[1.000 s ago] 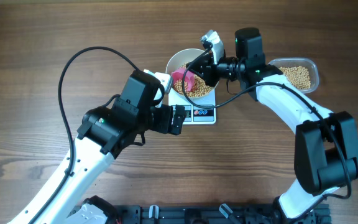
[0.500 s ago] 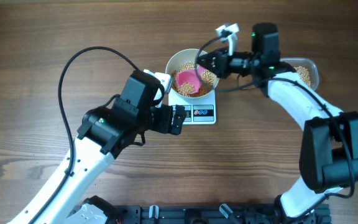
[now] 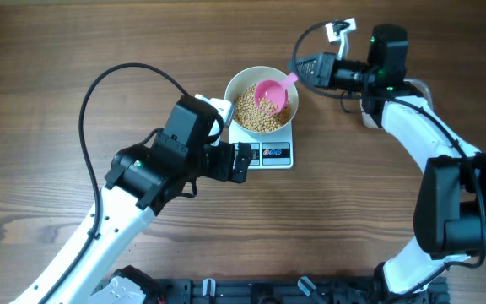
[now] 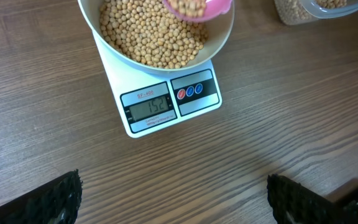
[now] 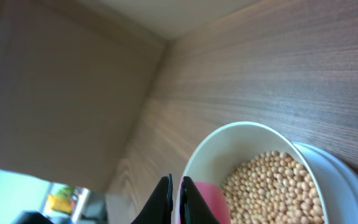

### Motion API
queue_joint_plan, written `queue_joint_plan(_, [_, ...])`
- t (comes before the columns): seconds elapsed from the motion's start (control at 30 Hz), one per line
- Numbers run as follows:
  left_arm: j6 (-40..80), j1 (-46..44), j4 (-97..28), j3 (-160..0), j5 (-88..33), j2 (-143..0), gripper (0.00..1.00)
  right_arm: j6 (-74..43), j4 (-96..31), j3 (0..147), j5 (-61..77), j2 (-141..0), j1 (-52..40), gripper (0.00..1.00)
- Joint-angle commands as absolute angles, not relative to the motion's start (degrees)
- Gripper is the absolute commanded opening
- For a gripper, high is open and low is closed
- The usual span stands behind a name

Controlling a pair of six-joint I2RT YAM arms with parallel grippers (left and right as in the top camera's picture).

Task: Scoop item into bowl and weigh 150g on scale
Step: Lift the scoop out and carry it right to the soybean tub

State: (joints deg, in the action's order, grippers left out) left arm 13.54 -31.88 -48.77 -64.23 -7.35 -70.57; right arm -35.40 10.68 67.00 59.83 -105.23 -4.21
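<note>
Beans (image 3: 258,116) lie heaped in the white bowl (image 3: 236,84), which sits on the scale (image 3: 282,162) near the middle of the desk (image 3: 57,51). From overhead, the scale's front edge pokes out at the bowl's 6 o'clock. The left wrist view shows its display (image 4: 149,107) reading 152.

The right tool (image 3: 300,73) is at the bowl's 2 o'clock, pinching the handle of a pink scoop (image 3: 268,91) between fingers pressed close together. The scoop hangs over the bowl's 1 o'clock part, above the heap, with some beans in its cup.

The left tool (image 3: 243,161) hovers near the scale's front, at about its 8 o'clock. It is spread wide and holds nothing, with its fingers (image 4: 55,199) showing at both lower corners of its own camera view.

A clear tub (image 4: 328,9) with more beans stands at the bowl's 3 o'clock, well apart. From overhead it is mostly hidden by the right arm.
</note>
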Motion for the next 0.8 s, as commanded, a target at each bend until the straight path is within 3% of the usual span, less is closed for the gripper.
queue_joint_plan(0.0, [12.4, -32.1, -48.6, -64.1, -6.8, -70.5, 1.00, -46.1, 14.4, 67.6, 61.4, -106.3, -3.2, 0.04])
queue_joint_plan(0.77, [12.4, -32.1, -48.6, -64.1, -6.8, -70.5, 1.00, -48.0, 26.8, 67.6, 59.9, -106.3, -0.4, 0.04])
